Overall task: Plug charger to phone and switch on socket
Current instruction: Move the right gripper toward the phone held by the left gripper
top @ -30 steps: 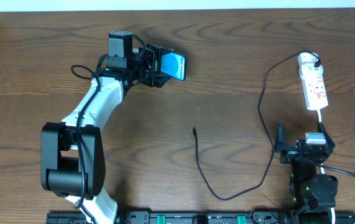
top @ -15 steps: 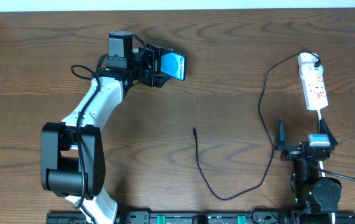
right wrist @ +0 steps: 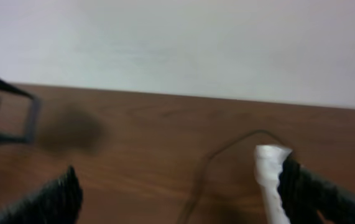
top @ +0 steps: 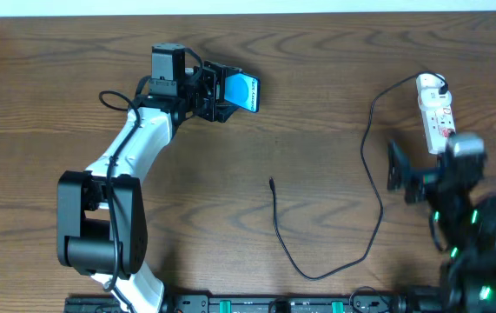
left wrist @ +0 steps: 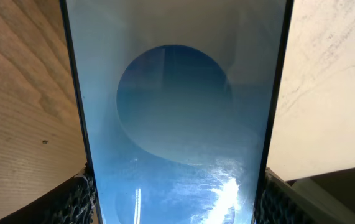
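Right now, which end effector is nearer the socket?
Right. The right end effector hangs open close by the socket's near end; the left end effector is far off, gripping the phone.

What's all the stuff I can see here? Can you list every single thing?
phone: one, blue screen, far side, left of middle
charger: one, thin black cable, runs from the socket to the table's middle, tip lying free
socket: one, white with red marks, far right
table: one, brown wood, under everything
left gripper: one, black, clamped on the phone
right gripper: one, black, open, empty, beside the socket
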You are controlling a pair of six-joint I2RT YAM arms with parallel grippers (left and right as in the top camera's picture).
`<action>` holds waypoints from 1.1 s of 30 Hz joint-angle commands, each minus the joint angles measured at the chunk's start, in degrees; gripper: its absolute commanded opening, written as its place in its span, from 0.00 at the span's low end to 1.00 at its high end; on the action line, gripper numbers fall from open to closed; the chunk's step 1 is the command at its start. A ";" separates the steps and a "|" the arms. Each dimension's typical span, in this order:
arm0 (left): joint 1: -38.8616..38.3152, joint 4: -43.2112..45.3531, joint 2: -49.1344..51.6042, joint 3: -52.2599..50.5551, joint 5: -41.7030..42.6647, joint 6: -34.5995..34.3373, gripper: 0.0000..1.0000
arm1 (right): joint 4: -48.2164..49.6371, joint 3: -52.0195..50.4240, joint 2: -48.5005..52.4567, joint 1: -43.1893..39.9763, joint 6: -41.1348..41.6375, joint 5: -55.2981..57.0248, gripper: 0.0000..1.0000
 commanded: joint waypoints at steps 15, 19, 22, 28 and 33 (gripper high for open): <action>-0.76 0.48 -1.66 0.46 0.13 0.96 0.08 | 21.84 19.61 53.13 3.98 28.76 -44.35 0.99; -2.14 0.46 -1.66 0.46 -1.05 0.98 0.08 | 21.88 19.61 58.07 7.67 25.70 -42.93 0.93; -3.43 0.44 -1.66 0.44 -3.13 0.98 0.07 | 21.86 19.61 60.98 9.97 23.89 -40.54 0.97; -6.10 0.44 -1.66 0.44 -5.57 0.96 0.07 | 22.10 19.61 62.77 12.15 20.24 -37.55 0.94; -8.39 0.42 -1.66 0.44 -8.61 0.94 0.08 | 21.99 19.61 62.77 13.53 16.96 -36.57 0.93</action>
